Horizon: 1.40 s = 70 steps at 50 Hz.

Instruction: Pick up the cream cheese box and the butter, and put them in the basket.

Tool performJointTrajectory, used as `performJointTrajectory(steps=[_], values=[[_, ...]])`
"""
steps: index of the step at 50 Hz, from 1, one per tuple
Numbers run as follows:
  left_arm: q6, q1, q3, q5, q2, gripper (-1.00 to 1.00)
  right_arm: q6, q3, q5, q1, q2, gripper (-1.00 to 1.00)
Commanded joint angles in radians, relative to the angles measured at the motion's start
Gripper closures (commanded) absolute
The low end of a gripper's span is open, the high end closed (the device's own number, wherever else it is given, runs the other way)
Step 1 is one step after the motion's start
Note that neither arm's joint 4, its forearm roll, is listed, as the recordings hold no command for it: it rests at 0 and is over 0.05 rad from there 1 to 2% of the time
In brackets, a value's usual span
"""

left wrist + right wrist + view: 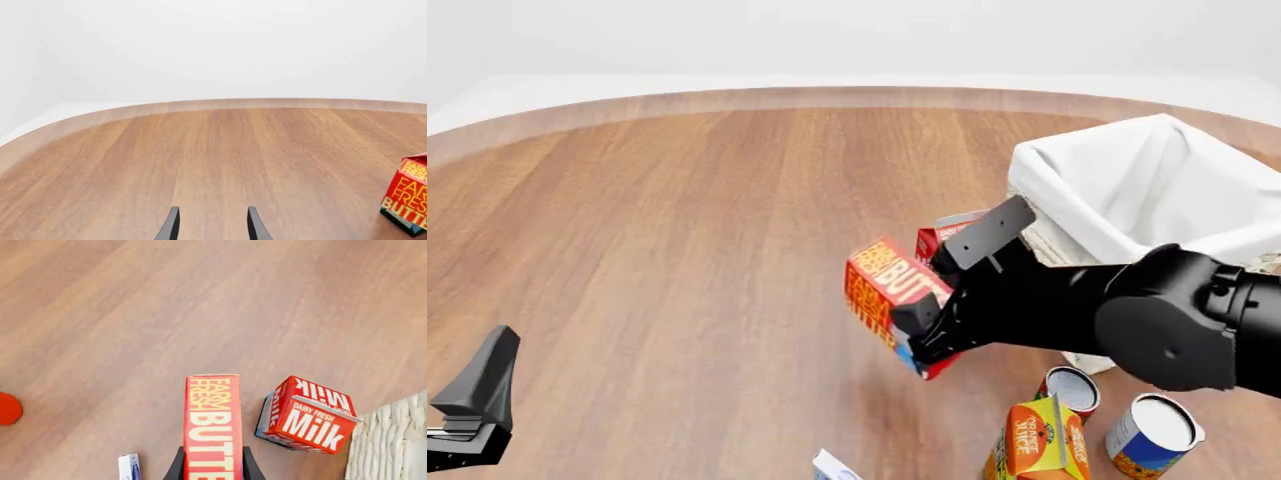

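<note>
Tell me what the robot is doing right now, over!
Right gripper shut on butter, lifted off table. Left gripper open, holding nothing. Basket close by; milk carton stands between.

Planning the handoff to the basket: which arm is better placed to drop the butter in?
Right. The right gripper is shut on the butter, lifted beside the basket. The left gripper is open with nothing between its fingers, low at the table's near left, far from both.
</note>
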Motion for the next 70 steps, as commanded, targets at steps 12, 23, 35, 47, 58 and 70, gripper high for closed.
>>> performJointTrajectory(steps=[12, 23, 35, 47, 58, 70], values=[[0.000, 0.000, 0.000, 0.000, 0.000, -1.00, -0.056, -0.151, 0.135, -0.012, -0.183, 1.00], [0.000, 0.000, 0.000, 0.000, 0.000, -1.00, -0.080, -0.257, 0.184, -0.023, -0.252, 1.00], [0.000, 0.000, 0.000, 0.000, 0.000, -1.00, -0.075, -0.349, 0.221, -0.095, -0.305, 1.00], [0.000, 0.000, 0.000, 0.000, 0.000, -1.00, -0.016, -0.434, 0.247, -0.198, -0.312, 1.00], [0.000, 0.000, 0.000, 0.000, 0.000, -1.00, 0.064, -0.453, 0.239, -0.313, -0.324, 1.00], [0.000, 0.000, 0.000, 0.000, 0.000, -1.00, 0.110, -0.456, 0.218, -0.409, -0.343, 1.00]])
